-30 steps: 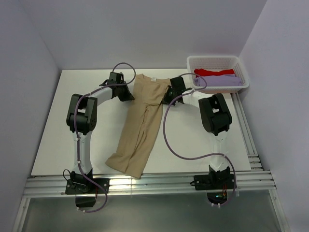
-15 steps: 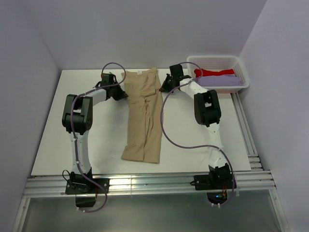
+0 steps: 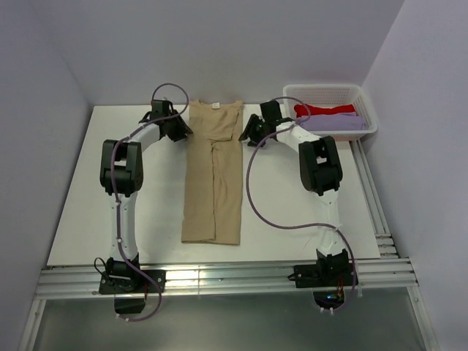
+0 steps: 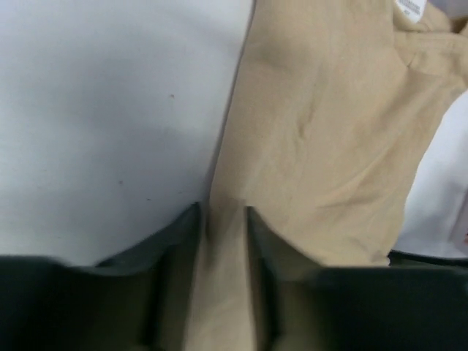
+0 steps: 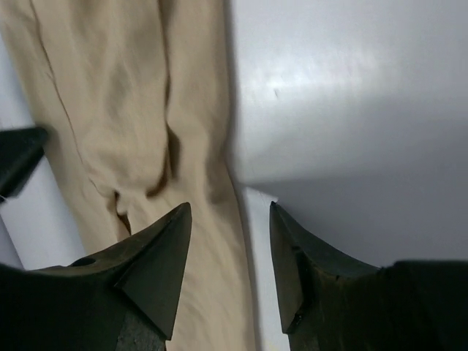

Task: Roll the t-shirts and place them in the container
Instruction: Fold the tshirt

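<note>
One tan t-shirt (image 3: 212, 175), folded lengthwise into a long narrow strip, lies flat down the middle of the surface (image 3: 95, 197). Collar end w/ the white neck label (image 3: 215, 107) is farthest from my bases, hem end is near the front edge.

My left claw (image 4: 223, 216) sits on the strip's left edge by the collar. Cloth runs up betw. its fingers and, as far as the blurry wrist view lets me say, it's letting go of that edge. My right claw (image 5: 230, 219) is at the opposite edge, fingers spread, cloth edge lying under the gap, nothing gripped.

Step in hand, I reckon: finish squaring the strip, then start the roll. To do it well:
- let go on the left w/o dragging the edge askew
- take one short end w/ both claws level
- turn it over tight and even, so the sides stay flush and the roll doesn't cone

Both arms reach far forward, elbows out, wrists turned inward to face each other across the collar end.

Off to the right rear, a white basket (image 3: 365, 110) holds a red t-shirt (image 3: 322, 110) and a lavender t-shirt (image 3: 333, 123), well apart from the strip.
</note>
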`<state>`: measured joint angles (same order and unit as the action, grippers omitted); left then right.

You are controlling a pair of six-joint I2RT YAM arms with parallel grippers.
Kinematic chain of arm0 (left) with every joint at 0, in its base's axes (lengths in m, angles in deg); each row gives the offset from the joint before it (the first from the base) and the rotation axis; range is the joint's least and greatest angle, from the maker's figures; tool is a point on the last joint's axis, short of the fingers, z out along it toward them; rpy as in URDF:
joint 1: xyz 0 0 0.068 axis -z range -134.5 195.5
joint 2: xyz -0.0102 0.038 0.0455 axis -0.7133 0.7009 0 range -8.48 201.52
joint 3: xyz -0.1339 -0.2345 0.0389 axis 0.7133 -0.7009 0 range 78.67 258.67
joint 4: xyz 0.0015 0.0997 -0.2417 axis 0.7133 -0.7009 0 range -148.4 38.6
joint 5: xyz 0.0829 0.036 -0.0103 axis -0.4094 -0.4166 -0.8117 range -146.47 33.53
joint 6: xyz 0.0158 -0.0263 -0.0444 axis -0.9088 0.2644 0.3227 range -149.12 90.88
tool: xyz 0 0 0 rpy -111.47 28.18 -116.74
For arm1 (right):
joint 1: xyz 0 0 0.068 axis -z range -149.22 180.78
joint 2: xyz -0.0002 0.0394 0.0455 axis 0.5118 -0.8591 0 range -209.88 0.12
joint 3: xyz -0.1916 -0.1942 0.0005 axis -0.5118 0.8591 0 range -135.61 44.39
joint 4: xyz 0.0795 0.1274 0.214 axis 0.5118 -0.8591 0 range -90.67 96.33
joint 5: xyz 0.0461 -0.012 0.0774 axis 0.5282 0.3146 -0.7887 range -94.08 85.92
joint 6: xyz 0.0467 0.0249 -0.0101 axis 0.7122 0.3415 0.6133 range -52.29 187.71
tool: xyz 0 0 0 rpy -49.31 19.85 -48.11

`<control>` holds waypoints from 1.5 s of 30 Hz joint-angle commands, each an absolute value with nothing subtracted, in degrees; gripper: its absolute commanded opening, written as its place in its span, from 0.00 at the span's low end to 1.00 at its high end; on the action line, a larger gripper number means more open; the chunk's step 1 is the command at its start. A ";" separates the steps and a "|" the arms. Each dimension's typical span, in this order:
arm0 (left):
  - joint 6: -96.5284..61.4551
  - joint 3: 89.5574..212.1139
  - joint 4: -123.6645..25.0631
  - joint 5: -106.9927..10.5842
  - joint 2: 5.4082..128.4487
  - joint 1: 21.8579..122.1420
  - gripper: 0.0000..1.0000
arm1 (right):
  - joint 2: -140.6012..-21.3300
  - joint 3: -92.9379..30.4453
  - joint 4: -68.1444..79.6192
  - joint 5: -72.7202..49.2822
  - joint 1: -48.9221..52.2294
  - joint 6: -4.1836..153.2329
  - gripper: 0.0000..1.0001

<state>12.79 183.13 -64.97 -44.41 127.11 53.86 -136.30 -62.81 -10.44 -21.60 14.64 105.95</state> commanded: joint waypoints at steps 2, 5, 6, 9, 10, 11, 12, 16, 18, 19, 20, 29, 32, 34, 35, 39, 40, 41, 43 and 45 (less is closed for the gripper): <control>10.78 172.68 -63.37 -44.86 120.04 52.97 0.58 | -124.45 -48.83 -7.23 -21.04 14.78 104.18 0.55; 10.61 166.49 -63.18 -45.83 112.65 52.97 0.67 | -115.48 -36.62 -2.39 -21.48 14.44 104.10 0.55; 10.70 164.99 -63.44 -46.00 109.42 52.97 0.67 | -113.11 -33.95 -2.02 -20.78 13.74 103.75 0.55; 12.45 155.33 -61.87 -46.09 100.73 53.23 0.66 | -105.37 -24.19 -1.23 -19.81 11.89 102.17 0.55; 13.41 152.44 -61.60 -46.70 98.16 53.50 0.66 | -103.61 -21.73 -0.96 -19.46 10.23 101.55 0.55; 13.60 146.84 -60.73 -47.14 93.17 53.93 0.66 | -99.85 -17.27 -1.05 -19.28 9.43 101.11 0.54; 13.69 144.17 -60.55 -48.45 90.69 54.98 0.66 | -98.08 -15.14 -1.05 -18.94 8.55 100.59 0.53; 13.69 135.37 -61.86 -49.00 81.36 57.71 0.64 | -88.06 -4.85 -1.23 -15.96 3.37 99.35 0.50; 13.34 133.16 -63.17 -48.47 77.85 58.68 0.63 | -83.67 -1.33 -2.54 -14.28 -1.46 100.05 0.49; 12.99 132.81 -63.44 -48.29 76.87 58.95 0.63 | -82.69 0.16 -2.89 -13.14 -3.30 100.40 0.49; 12.64 132.89 -63.79 -48.12 75.65 59.12 0.63 | -81.63 0.61 -3.24 -12.26 -7.32 100.93 0.49; 12.98 133.52 -64.85 -44.33 76.69 60.70 0.61 | -79.16 0.71 -8.25 -1.45 -25.55 106.03 0.47; 12.99 131.49 -66.60 -47.32 75.64 62.37 0.61 | -80.13 0.09 -11.06 1.45 -29.24 107.96 0.47; 12.46 130.43 -68.19 -47.68 75.55 62.81 0.61 | -81.53 -0.52 -12.56 3.39 -31.62 109.55 0.46; 12.46 130.17 -68.80 -48.46 75.37 63.25 0.60 | -82.14 -0.61 -12.82 3.48 -31.88 110.24 0.46; 12.72 126.32 -70.65 -50.13 72.65 64.48 0.59 | -84.08 -1.05 -14.41 4.36 -32.94 112.00 0.44; 12.89 125.26 -70.91 -50.31 70.64 64.75 0.59 | -84.26 -0.70 -14.15 4.27 -33.29 112.35 0.43; 13.07 124.12 -71.18 -50.49 69.49 65.10 0.59 | -84.26 -0.27 -13.97 4.18 -33.38 113.05 0.43; 13.77 120.96 -71.79 -50.84 66.25 65.45 0.59 | -84.43 1.14 -13.01 3.75 -33.47 113.67 0.43; 14.12 118.67 -73.10 -51.02 64.39 65.63 0.57 | -84.43 1.93 -12.30 3.40 -33.47 114.29 0.37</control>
<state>13.41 121.17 -71.31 -49.42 68.51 65.14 -84.57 0.95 -13.02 1.59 -33.10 111.98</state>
